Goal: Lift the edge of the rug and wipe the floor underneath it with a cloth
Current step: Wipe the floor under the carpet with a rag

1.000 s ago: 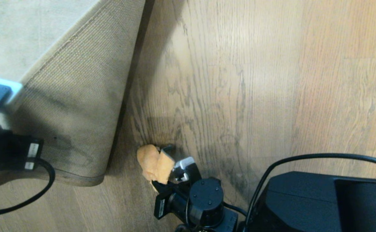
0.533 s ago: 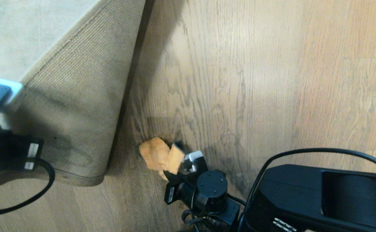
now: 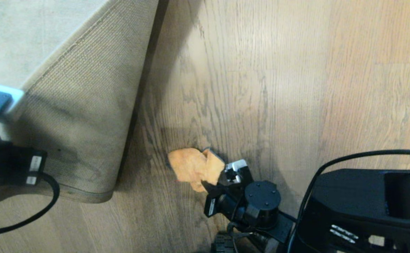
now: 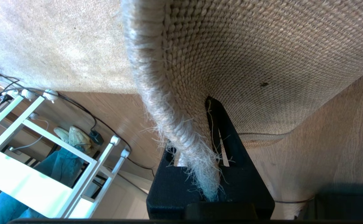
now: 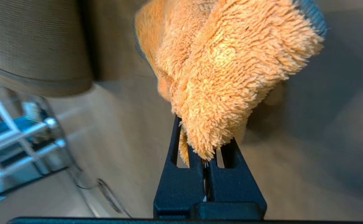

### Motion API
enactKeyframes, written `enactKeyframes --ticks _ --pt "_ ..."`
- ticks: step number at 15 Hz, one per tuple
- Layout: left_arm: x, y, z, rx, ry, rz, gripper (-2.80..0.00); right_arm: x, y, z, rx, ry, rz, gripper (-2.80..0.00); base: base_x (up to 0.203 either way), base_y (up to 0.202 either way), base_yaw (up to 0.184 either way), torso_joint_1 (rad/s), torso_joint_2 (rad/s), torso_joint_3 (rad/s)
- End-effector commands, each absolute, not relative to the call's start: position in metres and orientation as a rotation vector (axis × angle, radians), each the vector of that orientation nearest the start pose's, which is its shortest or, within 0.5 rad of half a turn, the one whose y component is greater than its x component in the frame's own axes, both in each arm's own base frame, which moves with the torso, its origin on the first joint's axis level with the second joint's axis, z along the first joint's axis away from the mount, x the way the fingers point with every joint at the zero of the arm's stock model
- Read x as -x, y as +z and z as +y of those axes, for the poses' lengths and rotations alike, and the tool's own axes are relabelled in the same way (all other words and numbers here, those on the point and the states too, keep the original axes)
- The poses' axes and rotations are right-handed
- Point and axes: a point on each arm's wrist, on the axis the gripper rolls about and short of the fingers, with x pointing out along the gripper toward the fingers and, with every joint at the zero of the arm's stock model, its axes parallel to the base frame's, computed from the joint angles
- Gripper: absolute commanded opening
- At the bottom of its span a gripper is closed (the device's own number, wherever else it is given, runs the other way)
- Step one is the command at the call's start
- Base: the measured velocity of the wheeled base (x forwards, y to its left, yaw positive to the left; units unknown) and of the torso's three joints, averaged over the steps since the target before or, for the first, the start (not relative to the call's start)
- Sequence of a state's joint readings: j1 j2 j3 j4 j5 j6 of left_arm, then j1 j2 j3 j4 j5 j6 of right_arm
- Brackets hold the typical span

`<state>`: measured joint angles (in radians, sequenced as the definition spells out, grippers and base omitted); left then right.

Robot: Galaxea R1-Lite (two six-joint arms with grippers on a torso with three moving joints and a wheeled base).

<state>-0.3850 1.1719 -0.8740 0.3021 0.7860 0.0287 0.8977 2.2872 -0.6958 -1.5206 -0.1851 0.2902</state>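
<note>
Our left end effector [image 4: 211, 146] pinches the rug edge [image 4: 181, 137] up. Our right end effector [image 5: 205, 155] grips the cloth [image 3: 195, 168] on the floor [image 3: 279, 105], just beside the lifted flap.

No text, brand, number or sign can be read anywhere; only small white labels are seen on the left wrist camera [image 3: 33, 170] and the right wrist camera [image 3: 211, 207], their print too small to be made out.
</note>
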Motion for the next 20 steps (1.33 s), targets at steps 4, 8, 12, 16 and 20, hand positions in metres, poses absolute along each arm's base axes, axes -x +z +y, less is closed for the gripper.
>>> enactKeyframes --ticks 4,8,12,16,20 --pt "-0.147 0.244 -0.042 -0.362 0.384 0.507 -2.8 -0.23 0.087 0.243 -0.283 0.639 0.078 -2.8 0.0 0.0 0.0 0.0 0.0 0.0" --pt "-0.147 0.244 -0.042 -0.362 0.384 0.507 -2.8 -0.224 0.093 0.219 -0.274 0.599 0.091 -2.8 0.0 0.0 0.0 0.0 0.0 0.0" --pt "-0.147 0.244 -0.042 -0.362 0.384 0.507 -2.8 -0.218 0.099 0.231 -0.285 0.647 0.072 -2.8 0.0 0.0 0.0 0.0 0.0 0.0" --pt "-0.147 0.244 -0.042 -0.364 0.384 0.507 -2.8 -0.179 0.088 0.281 -0.273 0.832 0.111 -2.8 0.0 0.0 0.0 0.0 0.0 0.0" --pt "-0.146 0.243 -0.043 -0.366 0.382 0.51 -2.8 -0.159 0.064 0.34 -0.275 0.959 0.12 -2.8 0.0 0.0 0.0 0.0 0.0 0.0"
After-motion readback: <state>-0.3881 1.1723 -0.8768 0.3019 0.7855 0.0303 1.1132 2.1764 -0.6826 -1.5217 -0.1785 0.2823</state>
